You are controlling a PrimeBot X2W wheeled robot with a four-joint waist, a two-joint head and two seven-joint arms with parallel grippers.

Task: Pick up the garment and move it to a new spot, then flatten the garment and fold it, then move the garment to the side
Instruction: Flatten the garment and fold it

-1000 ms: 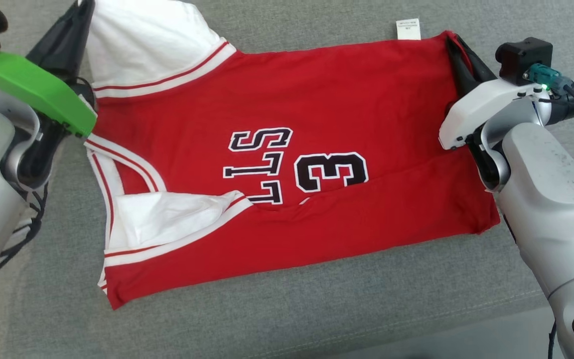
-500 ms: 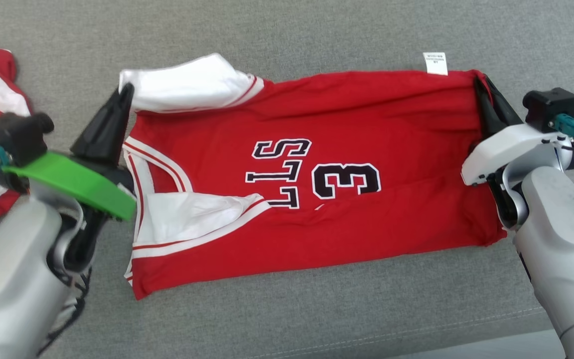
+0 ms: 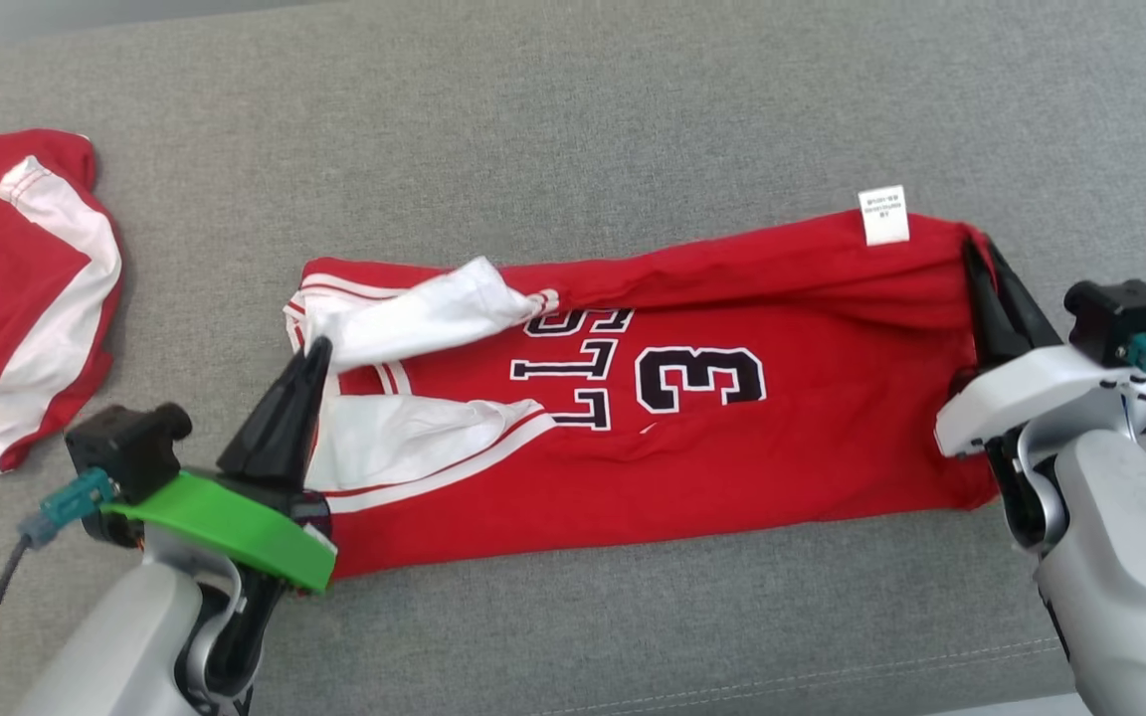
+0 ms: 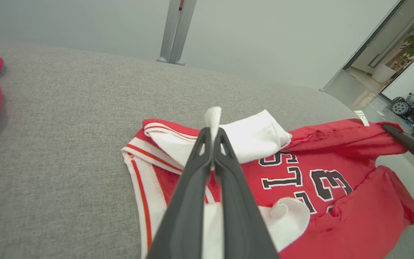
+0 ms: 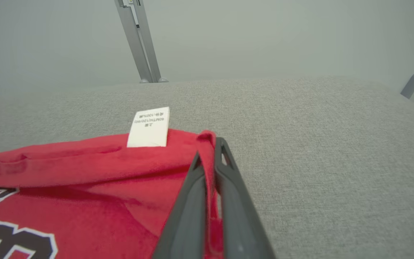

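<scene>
**Folding stage, head view.** The garment (image 3: 692, 467) (a red jersey with white shoulder panels and dark lettering) is lying stretched across the middle of the grey padded surface (image 3: 573, 119). Its far long edge is appearing to hang raised between the two arms. The left gripper (image 3: 314, 350) is pinching a white shoulder panel (image 3: 414, 318) with its jaws closed, and a tuft of white is showing past the tips in the left wrist view. The right gripper (image 3: 979, 261) is clamping the red hem corner just beside the care label (image 3: 882, 214). A second red-and-white garment (image 3: 16, 298) is lying well apart at the left. The fabric is looking thin, light and limp, sagging between the holds and creasing along the raised edge, so it is likely needing both corners carried level and taut. Corners and seamed edges are probably offering the surest hold, since smooth knit may be slipping from a shallow pinch
</scene>
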